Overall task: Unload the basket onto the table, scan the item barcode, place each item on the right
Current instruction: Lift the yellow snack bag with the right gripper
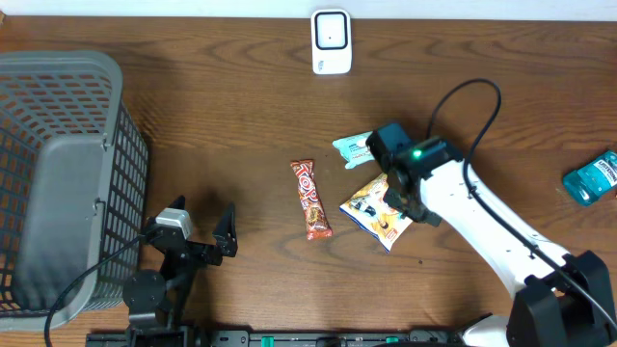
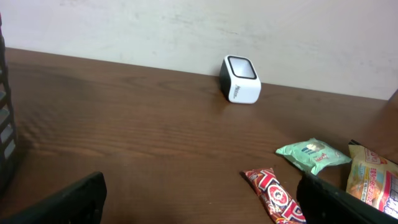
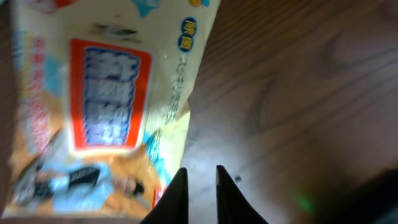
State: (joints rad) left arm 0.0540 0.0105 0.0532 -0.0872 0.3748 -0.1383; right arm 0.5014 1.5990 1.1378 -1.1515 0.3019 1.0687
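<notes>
The white barcode scanner (image 1: pixel 331 41) (image 2: pixel 240 79) stands at the table's far edge. A yellow snack bag (image 1: pixel 371 214) (image 3: pixel 106 106) (image 2: pixel 373 180) lies flat at the middle right. My right gripper (image 1: pixel 397 200) (image 3: pixel 198 177) hangs over the bag's upper right edge. Its jaws stand only a narrow gap apart, with bare table between them and the bag just left of the left finger. A red candy bar (image 1: pixel 310 200) (image 2: pixel 277 196) lies left of the bag. My left gripper (image 1: pixel 200 224) (image 2: pixel 202 208) rests wide open near the front left, holding nothing.
A grey mesh basket (image 1: pixel 58 183) fills the left side. A pale green packet (image 1: pixel 352 147) (image 2: pixel 313 154) lies behind the bag, partly under the right arm. A teal bottle (image 1: pixel 593 176) sits at the far right edge.
</notes>
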